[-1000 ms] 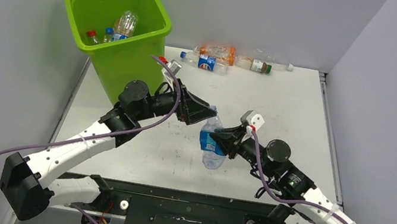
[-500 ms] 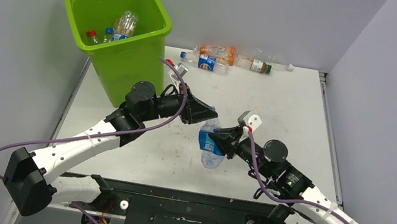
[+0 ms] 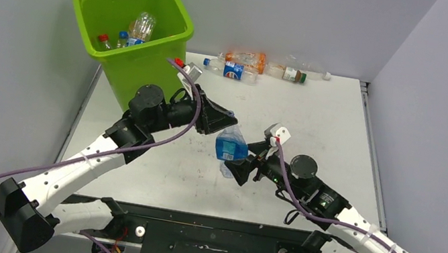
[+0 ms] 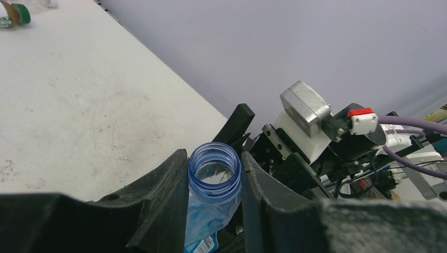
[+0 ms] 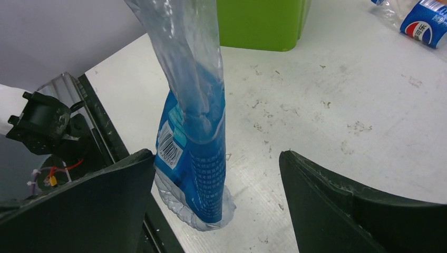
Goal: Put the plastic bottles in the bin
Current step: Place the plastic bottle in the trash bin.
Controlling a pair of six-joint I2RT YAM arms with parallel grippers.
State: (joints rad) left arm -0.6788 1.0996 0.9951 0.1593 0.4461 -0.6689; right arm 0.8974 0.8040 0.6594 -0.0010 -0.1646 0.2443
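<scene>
Left fingers (image 4: 163, 184) are clamped on the uncapped neck of a crumpled blue-labelled bottle (image 5: 197, 153), which hangs over the middle of the surface (image 3: 318, 114), right of the bin (image 3: 149, 67). Right fingers (image 5: 337, 184) are spread wide on either side of its lower half, gripping nothing. Other bottles (image 3: 243, 58) lie along the far edge.

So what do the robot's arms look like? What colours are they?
The left arm and right arm are white tubes with round black joints. A purple cable runs along each one. The left gripper and right gripper are black, each with two chunky wedge-shaped fingers. Each wrist carries a small silvery-white box, with a red tab beside it.
</scene>
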